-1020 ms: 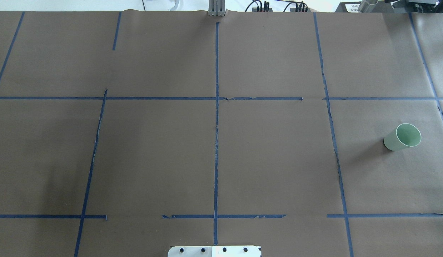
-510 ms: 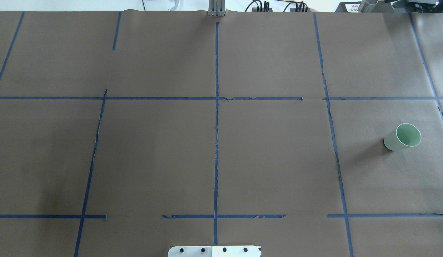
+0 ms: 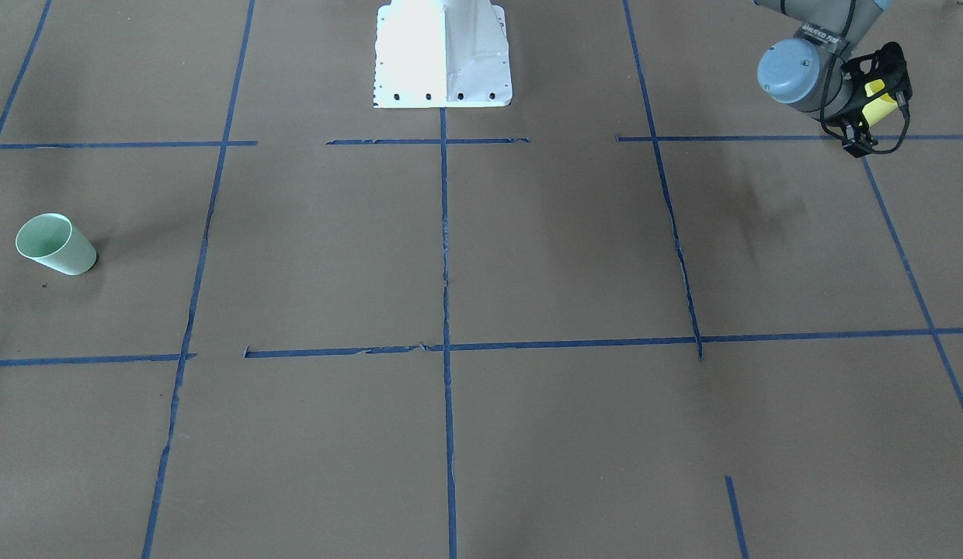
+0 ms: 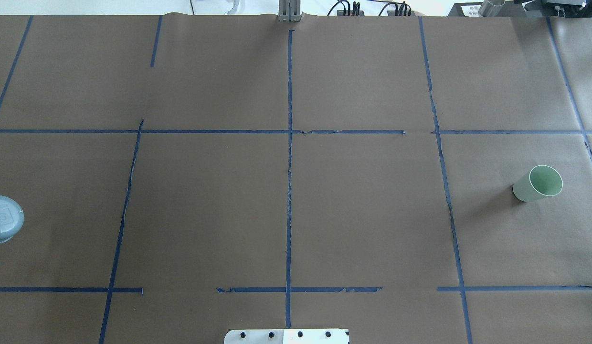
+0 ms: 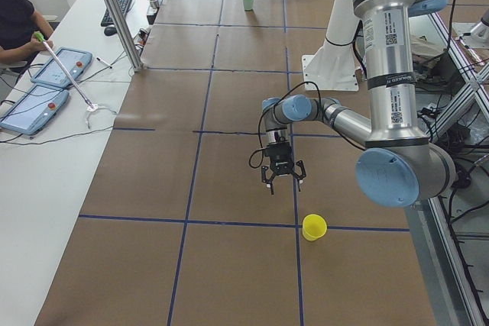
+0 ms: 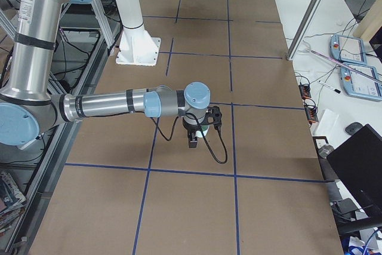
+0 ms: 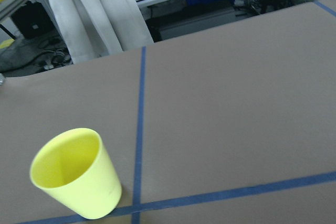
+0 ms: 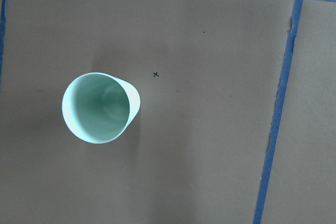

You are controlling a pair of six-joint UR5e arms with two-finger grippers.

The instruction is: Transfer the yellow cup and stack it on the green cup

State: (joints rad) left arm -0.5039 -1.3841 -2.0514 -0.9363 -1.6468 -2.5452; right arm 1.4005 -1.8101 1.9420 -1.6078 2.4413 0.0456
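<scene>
**A:** Brown paper (image 4: 363, 215) and blue tape (image 4: 289, 191) look as they did. So what's new?

**B:** The left arm. A second ago only a dark sliver showed at the overhead view's left edge; now its grey wrist joint (image 4: 5, 220) has come in.

**A:** And the left gripper (image 5: 283, 186)?

**B:** Its fingers are spread with nothing between them. It hangs above the table near the yellow cup (image 5: 314, 227), which stands upright on a tape line, untouched.

**A:** So no pick yet?

**B:** I'd judge this is the approach. The green cup (image 4: 538, 183) stands upright at the far right end, well apart and unmoved. The right gripper (image 6: 196, 138) hangs over it, its fingers spread too.
</scene>
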